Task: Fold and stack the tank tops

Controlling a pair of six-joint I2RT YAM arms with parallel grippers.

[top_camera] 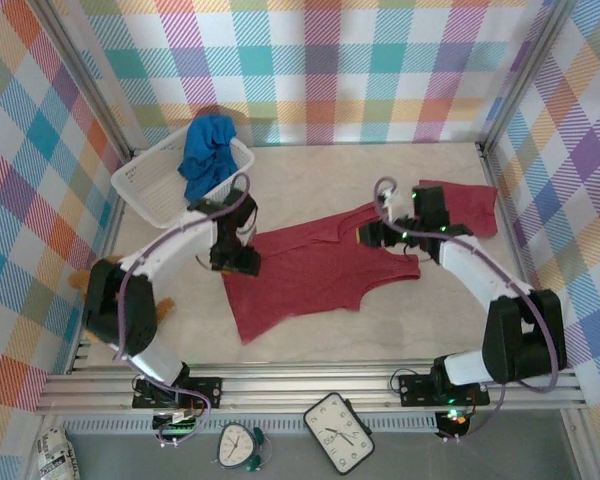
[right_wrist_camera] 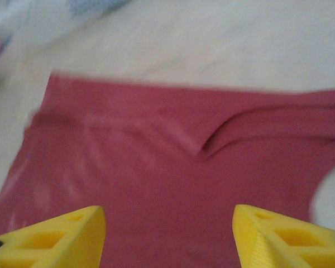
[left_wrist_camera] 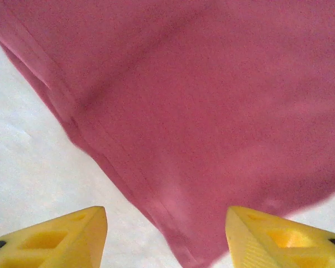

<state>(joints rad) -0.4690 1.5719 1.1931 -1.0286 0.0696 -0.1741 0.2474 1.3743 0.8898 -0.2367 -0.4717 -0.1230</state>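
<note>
Left of the spread dark red tank top [top_camera: 310,275], a white mesh basket [top_camera: 145,190] of rigid plastic holds the blue tank top [top_camera: 206,155], crumpled in a soft heap. The left gripper [top_camera: 238,262] hangs at the red top's left hem corner. Its 2 yellow wedge-shaped fingers [left_wrist_camera: 72,237] stand apart with nothing clamped, and the stitched hem runs beneath them. The red top itself lies flat on the pale, marbled table [top_camera: 400,330]. It is a matte knit, hem to the left, scooped neck and straps to the right, with a few shallow creases. At its strap end the right gripper [top_camera: 372,232] hovers, fingers [right_wrist_camera: 285,237] likewise spread and gripping nothing. Right of the spread top, a second dark red tank top [top_camera: 470,205] lies as a rough flat rectangle, partly hidden behind the right arm. In front of the spread top, past the table's near edge, sit a round alarm clock [top_camera: 240,443] and a black-rimmed clock [top_camera: 338,432].
</note>
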